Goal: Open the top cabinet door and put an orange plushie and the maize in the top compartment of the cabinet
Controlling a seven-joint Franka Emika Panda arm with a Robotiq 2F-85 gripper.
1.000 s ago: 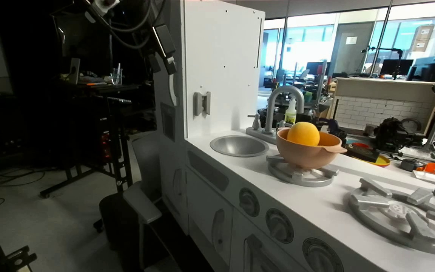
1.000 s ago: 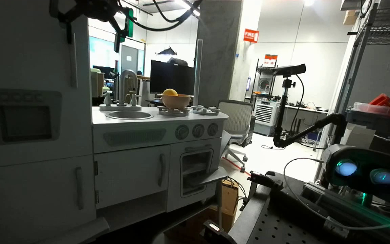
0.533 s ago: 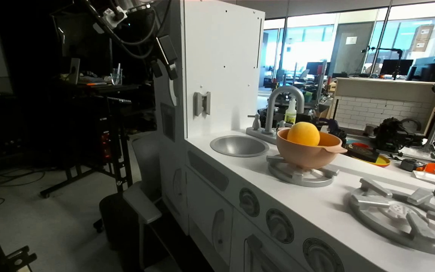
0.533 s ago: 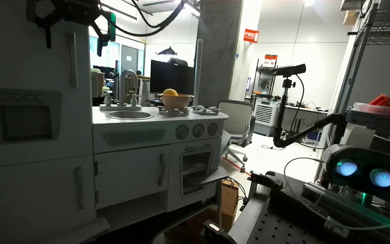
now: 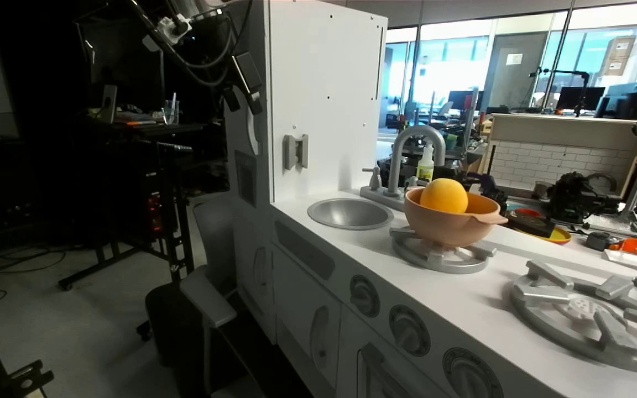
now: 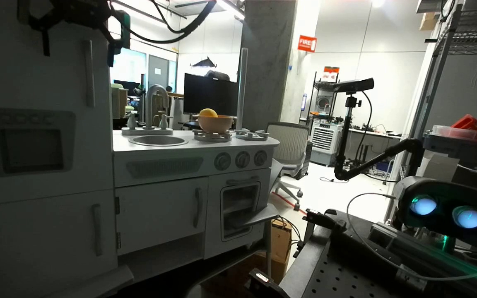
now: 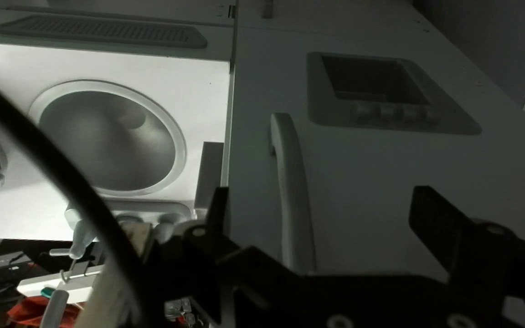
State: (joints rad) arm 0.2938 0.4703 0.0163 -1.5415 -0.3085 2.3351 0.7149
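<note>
The top cabinet door [image 6: 44,97] is closed across the top compartment [image 5: 324,61] of the white play-kitchen cabinet [image 5: 340,110], which rises from one short edge of the worktop [image 5: 462,298]; the compartment's inside is hidden from you. Your end effector [image 7: 320,193] is released, its two fingers spread wide, and in the wrist view the door's curved grey handle [image 7: 293,191] shows between them. In an exterior view you see the fingers pointing down around the level of the handle's upper end; whether either one touches the door, you cannot tell. In both exterior views you find the orange plushie [image 5: 444,195] sitting in the peach-coloured bowl [image 5: 445,226], its top above the rim. The bowl stands upright on the burner [image 5: 457,267] nearer the cabinet, closer to the worktop's back edge than to its front edge. Between that burner and the cabinet-side edge you have the round sink [image 5: 350,213], with the grey faucet [image 5: 396,166] behind it along the back edge. The farther burner [image 5: 583,308] lies towards the end edge away from the cabinet, and three round knobs [image 5: 364,296] sit just below the front edge. On the cabinet's side wall, above the worktop's front corner, is a grey bracket [image 5: 296,152].
</note>
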